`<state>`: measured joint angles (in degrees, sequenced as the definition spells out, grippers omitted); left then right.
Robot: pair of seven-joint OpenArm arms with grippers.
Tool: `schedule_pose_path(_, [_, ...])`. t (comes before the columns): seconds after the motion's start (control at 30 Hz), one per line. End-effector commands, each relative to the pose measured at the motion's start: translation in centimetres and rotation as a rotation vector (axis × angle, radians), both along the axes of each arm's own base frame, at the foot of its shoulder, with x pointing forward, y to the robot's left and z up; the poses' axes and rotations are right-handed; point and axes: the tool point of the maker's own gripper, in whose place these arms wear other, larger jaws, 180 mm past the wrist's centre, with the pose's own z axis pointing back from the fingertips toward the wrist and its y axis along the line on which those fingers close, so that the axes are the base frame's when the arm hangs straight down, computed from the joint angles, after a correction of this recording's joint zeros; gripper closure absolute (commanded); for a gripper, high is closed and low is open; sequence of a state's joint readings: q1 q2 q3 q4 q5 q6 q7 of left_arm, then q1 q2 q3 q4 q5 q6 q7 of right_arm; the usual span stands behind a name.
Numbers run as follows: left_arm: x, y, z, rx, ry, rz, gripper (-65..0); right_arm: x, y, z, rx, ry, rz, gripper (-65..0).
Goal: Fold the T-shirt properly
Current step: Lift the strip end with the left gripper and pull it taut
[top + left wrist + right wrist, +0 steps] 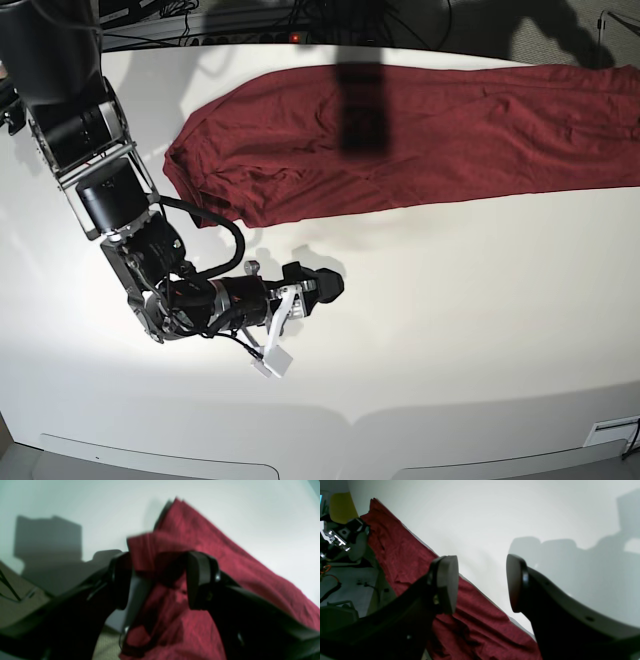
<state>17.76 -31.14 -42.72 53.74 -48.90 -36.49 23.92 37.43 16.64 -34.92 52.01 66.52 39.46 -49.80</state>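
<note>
Lying stretched along the worktop's (420,300) far edge, the T-shirt (420,130) sits well apart from the right claw (482,582), spread wide and empty. Left claw (160,580): parted, blurred, fabric between its jaws; grip unclear.

The right arm (150,250) is black, built of bulky cylindrical joints, with a black cable looped beside it and a small white block behind the right gripper (325,285). Both grippers carry curved black fingers (446,585) with flat pads.
</note>
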Motion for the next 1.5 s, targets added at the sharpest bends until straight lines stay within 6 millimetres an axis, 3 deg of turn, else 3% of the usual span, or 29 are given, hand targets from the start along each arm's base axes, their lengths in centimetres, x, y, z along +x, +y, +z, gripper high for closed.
schedule_pose_path(0.0, [0.9, 0.9, 1.8, 0.037, -0.046, -0.015, -33.5, 1.4, 0.5, 2.3, 0.044, -0.052, -0.004, -31.0])
schedule_pose_path(0.53, [0.4, -3.8, -2.9, 0.071, 0.165, -0.248, -33.5, 1.3, 0.1, 2.1, 0.033, -0.047, -0.002, -31.0])
schedule_pose_path(0.87, [1.0, -1.3, -1.3, 0.194, 0.180, -0.274, -33.5, 1.3, 0.1, 2.1, 0.032, -0.047, 0.000, -31.0])
schedule_pose_path(1.0, [0.7, -0.5, -1.5, 0.224, 0.219, -0.259, -33.5, 1.3, 0.1, 2.1, 0.032, -0.047, -0.001, -31.0])
schedule_pose_path(1.27, [0.6, -4.7, -3.1, 0.012, 0.151, -0.235, -33.5, 1.3, 0.1, 2.1, 0.032, -0.047, -0.001, -31.0])
schedule_pose_path(1.47, [0.1, -6.3, -4.2, -0.050, 0.156, -0.228, -31.6, 1.3, 0.1, 2.1, 0.032, -0.047, 0.000, -31.0])
